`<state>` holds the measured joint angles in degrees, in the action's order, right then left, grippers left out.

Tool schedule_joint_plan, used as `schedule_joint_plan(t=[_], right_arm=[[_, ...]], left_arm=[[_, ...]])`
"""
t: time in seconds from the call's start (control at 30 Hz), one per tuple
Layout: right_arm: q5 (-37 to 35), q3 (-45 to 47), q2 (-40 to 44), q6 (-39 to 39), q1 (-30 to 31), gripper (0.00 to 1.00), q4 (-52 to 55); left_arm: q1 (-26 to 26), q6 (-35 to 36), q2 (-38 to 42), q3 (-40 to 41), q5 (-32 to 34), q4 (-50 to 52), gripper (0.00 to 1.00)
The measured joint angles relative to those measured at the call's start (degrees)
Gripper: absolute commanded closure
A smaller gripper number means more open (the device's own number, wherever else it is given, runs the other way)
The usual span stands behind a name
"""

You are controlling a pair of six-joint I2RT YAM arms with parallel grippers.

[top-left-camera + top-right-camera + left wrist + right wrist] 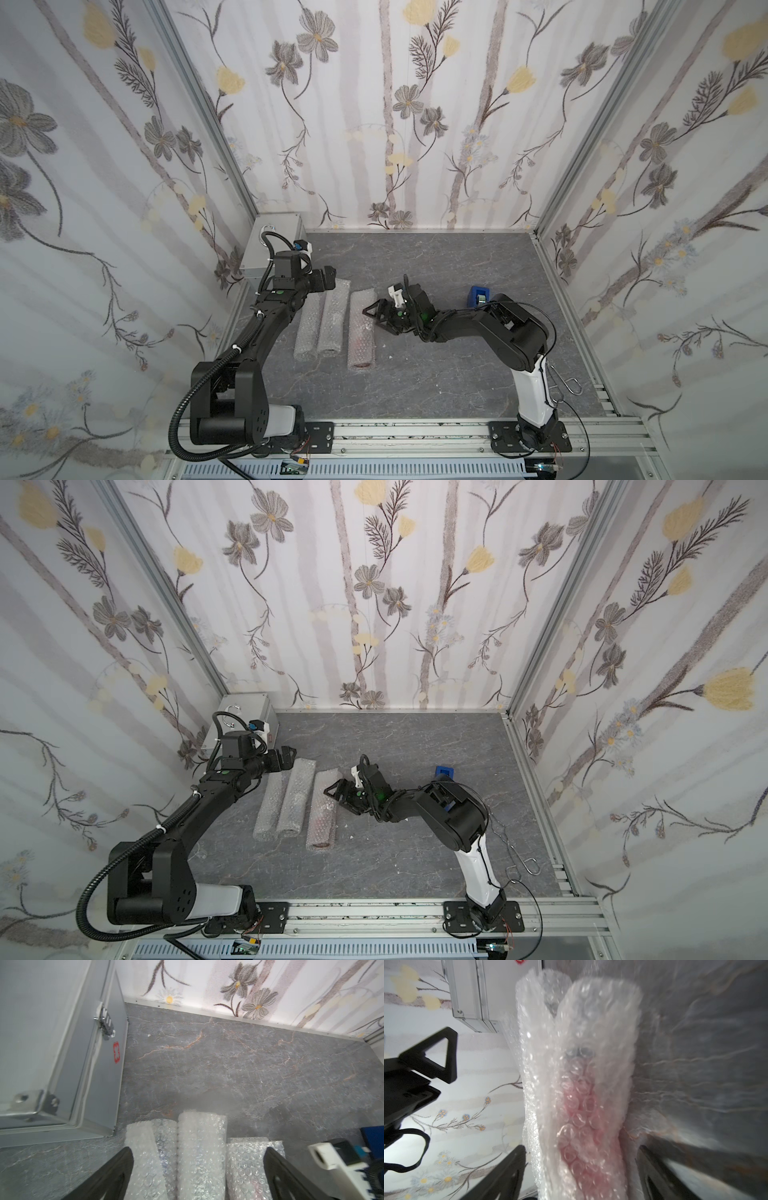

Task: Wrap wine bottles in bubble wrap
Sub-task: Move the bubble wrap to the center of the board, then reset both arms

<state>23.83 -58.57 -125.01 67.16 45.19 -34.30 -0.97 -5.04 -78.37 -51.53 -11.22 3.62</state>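
Right hand [377, 320] wide open astride bubble wrap [362, 332] around red-pink bottle [583, 1118]; left hand [197, 1150] open, empty.

Glossy translucent bubble wrap [361, 332], matt grey stone-look table [436, 374], smooth silver metal case [41, 1032], matt floral wallpaper [374, 124]

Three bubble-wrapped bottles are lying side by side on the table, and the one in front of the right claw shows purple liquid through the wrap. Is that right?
Not quite. The wrapped bottle in front of the right claw shows pink-red liquid, not purple, as the right wrist view makes plain. The rest holds.
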Motion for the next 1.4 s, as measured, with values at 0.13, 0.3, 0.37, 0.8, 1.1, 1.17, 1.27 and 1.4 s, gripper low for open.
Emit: schedule_joint_plan(t=[0.13,0.3,0.37,0.8,1.1,1.17,1.27,1.4], right_arm=[[-5.7,3.0,10.3,-6.9,-3.3,0.0,7.0],[-16.6,3.9,24.1,-18.8,-6.3,0.0,17.9],[-20.4,3.9,28.8,-23.8,-7.9,0.0,22.2],[-37.9,23.4,53.9,-51.5,-32.5,0.0,21.6],[-38.9,39.6,56.9,-61.0,-39.8,0.0,3.3],[-38.9,42.1,56.6,-61.4,-41.3,0.0,-1.1],[-38.4,44.4,55.6,-61.9,-43.2,0.0,-6.3],[-36.8,45.9,53.4,-61.9,-45.3,0.0,-12.7]], left_arm=[[0.9,0.6,-0.7,4.1,4.3,-4.3,0.0],[2.2,3.5,-1.6,14.1,4.9,-13.9,0.0],[2.7,4.9,-2.4,17.4,4.3,-18.1,0.0],[4.5,6.5,-3.1,31.1,-1.5,-45.6,0.0],[3.8,4.3,-11.7,34.2,2.9,-61.7,0.0],[3.7,3.6,-11.7,32.4,4.6,-60.8,0.0],[3.5,3.5,-11.6,30.4,5.9,-59.5,0.0],[3.3,3.5,-11.6,30.3,6.4,-57.7,0.0]])
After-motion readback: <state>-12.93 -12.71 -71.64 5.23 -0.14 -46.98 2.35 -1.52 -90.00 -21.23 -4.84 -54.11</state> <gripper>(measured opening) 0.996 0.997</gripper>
